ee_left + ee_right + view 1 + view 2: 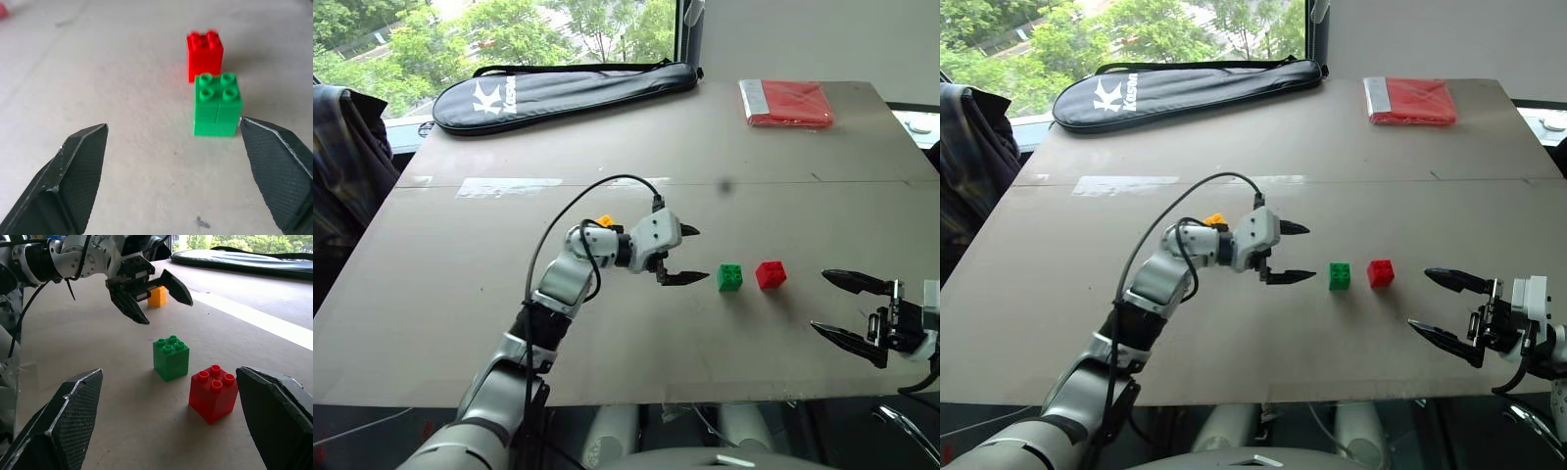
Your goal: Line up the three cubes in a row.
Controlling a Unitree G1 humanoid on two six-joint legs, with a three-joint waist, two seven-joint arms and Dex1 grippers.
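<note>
right gripper [847,308]: near the counter's [460,294] near right corner, hovering just above the surface, fingers [847,282] spread wide, nothing between them; points toward the cubes from the right side.
red cube [771,274]: on the counter, right of centre, nearer the front edge than the far one, studs up; closest cube to the right gripper, clear gap between them.
green cube [730,276]: just beside the red cube on its left, narrow gap, not touching as far as the head view shows; studs up, roughly in line with the red one along the counter's width.
left gripper [683,257]: mid-counter, just left of the green cube, pointing at it; fingers [78,166] wide apart, empty. Wrist view puts one fingertip right by the green cube's lower side; can't tell whether it touches.
yellow cube [604,221]: behind the left wrist, toward the far edge, mostly hidden by the arm in the head views; right wrist view shows it sitting on the counter, well apart from green and red, off their line.
tape strip [507,185]: pale patch on the left half, past mid-counter.
red packet [786,102]: flat, far right corner.
racket bag [563,93]: black, lying along the far edge, left to centre.
</note>
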